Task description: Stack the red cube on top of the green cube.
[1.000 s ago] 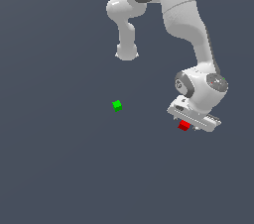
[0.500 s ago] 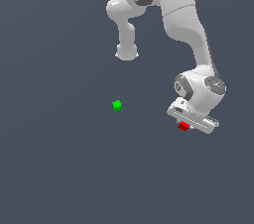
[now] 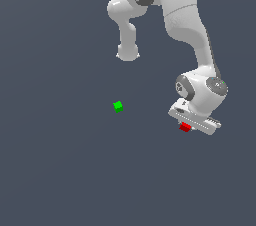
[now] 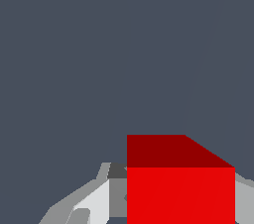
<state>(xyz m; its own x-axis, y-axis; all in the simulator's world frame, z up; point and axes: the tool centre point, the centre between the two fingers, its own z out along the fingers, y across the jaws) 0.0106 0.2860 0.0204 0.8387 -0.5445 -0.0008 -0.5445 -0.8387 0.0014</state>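
Gripper [image 3: 187,126] fingers pinch the red cube [image 3: 185,127], which fills much of the wrist view [image 4: 180,188] with pale finger parts on either side of it. Whether that cube rests on the grey floor [image 3: 60,170] or hangs just above it is hard to judge. The green cube [image 3: 118,106] sits well apart, toward the exterior view's left, near the floor's middle.

A plain, flat dark grey-blue worktop [image 3: 55,170] carries a tiny bright green cube [image 3: 118,106], lying near its middle, left of the arm in the exterior view.
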